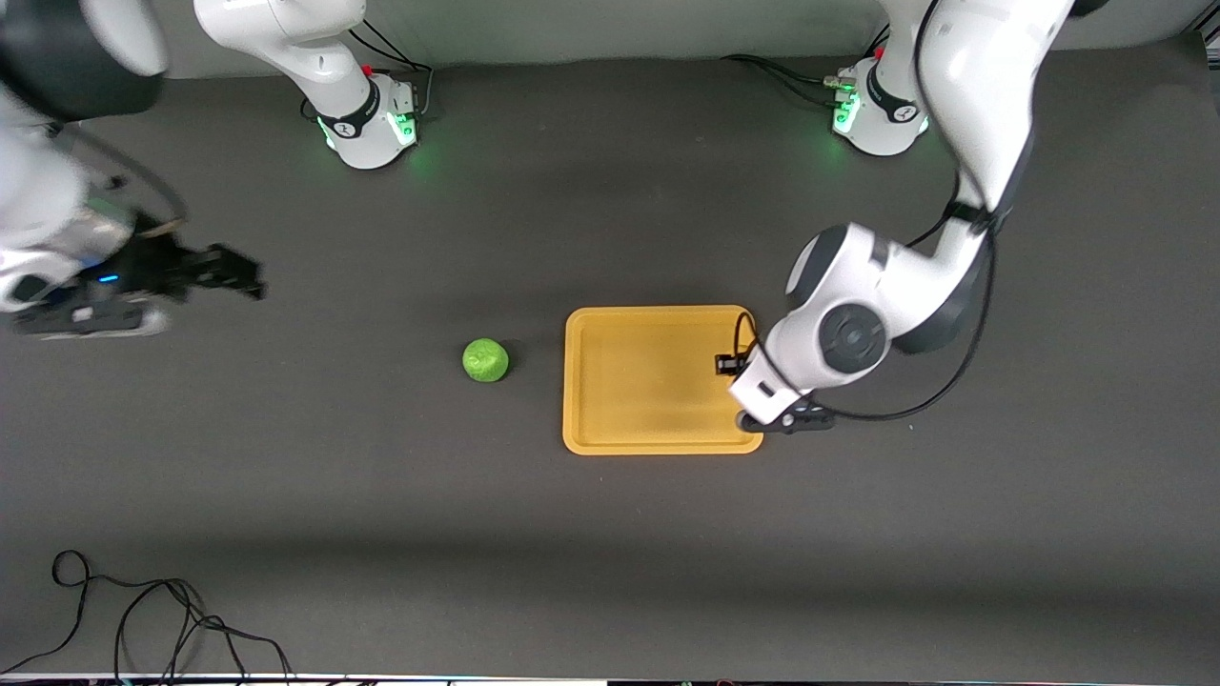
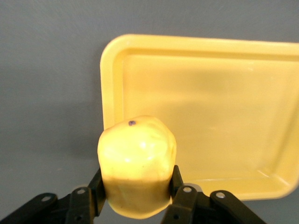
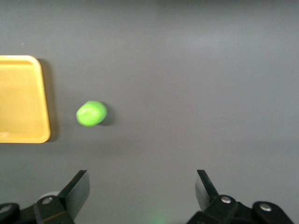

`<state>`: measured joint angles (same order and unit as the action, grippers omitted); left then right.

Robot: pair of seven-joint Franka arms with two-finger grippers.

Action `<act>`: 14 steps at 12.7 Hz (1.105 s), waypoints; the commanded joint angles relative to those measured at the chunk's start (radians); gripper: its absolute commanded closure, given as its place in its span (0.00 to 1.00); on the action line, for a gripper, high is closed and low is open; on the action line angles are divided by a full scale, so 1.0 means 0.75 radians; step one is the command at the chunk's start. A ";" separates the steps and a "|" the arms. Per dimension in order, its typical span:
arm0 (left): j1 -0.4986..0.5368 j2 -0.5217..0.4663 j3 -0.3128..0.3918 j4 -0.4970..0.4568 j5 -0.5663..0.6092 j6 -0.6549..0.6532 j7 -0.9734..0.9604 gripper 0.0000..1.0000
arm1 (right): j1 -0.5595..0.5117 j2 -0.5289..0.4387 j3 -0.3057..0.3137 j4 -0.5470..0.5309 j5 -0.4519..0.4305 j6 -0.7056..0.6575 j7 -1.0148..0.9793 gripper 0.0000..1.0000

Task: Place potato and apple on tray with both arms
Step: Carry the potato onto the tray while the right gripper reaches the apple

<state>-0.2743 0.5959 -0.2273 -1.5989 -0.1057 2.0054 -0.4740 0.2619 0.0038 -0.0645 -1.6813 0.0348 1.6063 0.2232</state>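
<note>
At the left edge of the front view the right gripper (image 1: 224, 270) hangs over bare tabletop (image 1: 381, 534), fingers (image 3: 77, 189) spread wide, probably ready for the one apple (image 1: 486, 360), which sits left of centre just beside the single tray (image 1: 658, 379). At the tray's right edge the left gripper (image 2: 138, 196) pinches the one potato (image 2: 137, 165), likely about to set it down.

We see a dark grey surface (image 1: 610, 534) under everything, and a loose black cable (image 1: 143, 619) lying coiled on it at the edge nearest the front camera, toward the right arm's end, well apart from both sets of jaws.
</note>
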 commanded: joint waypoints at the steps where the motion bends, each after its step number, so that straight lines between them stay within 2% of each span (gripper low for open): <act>1: -0.017 0.105 0.019 0.066 0.039 0.015 -0.008 0.96 | 0.210 -0.140 -0.010 -0.198 0.017 0.102 0.246 0.00; 3: -0.043 0.124 0.019 0.056 0.041 0.055 -0.014 0.93 | 0.360 -0.175 -0.010 -0.284 0.017 0.177 0.436 0.00; 5: -0.053 0.142 0.019 0.050 0.041 0.061 -0.016 0.83 | 0.426 -0.199 -0.012 -0.366 0.015 0.253 0.498 0.00; 6: -0.056 0.146 0.021 0.048 0.041 0.063 -0.016 0.63 | 0.424 -0.232 -0.012 -0.439 0.015 0.316 0.496 0.00; 7: -0.060 0.150 0.021 0.046 0.041 0.063 -0.018 0.58 | 0.424 -0.260 -0.014 -0.523 0.005 0.388 0.494 0.00; 10: -0.058 0.150 0.025 0.042 0.043 0.051 -0.043 0.57 | 0.424 -0.261 -0.016 -0.756 -0.001 0.678 0.490 0.00; 11: -0.058 0.150 0.027 0.044 0.043 0.050 -0.045 0.49 | 0.424 -0.222 -0.016 -0.805 -0.001 0.778 0.494 0.00; 14: -0.056 0.144 0.029 0.044 0.067 0.059 -0.061 0.03 | 0.426 0.000 -0.016 -0.861 -0.001 1.093 0.498 0.00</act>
<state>-0.3027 0.7029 -0.2158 -1.5833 -0.0854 2.0551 -0.4874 0.5784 -0.0974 -0.0755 -2.3173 0.0351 2.2945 0.5874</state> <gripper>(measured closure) 0.242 0.000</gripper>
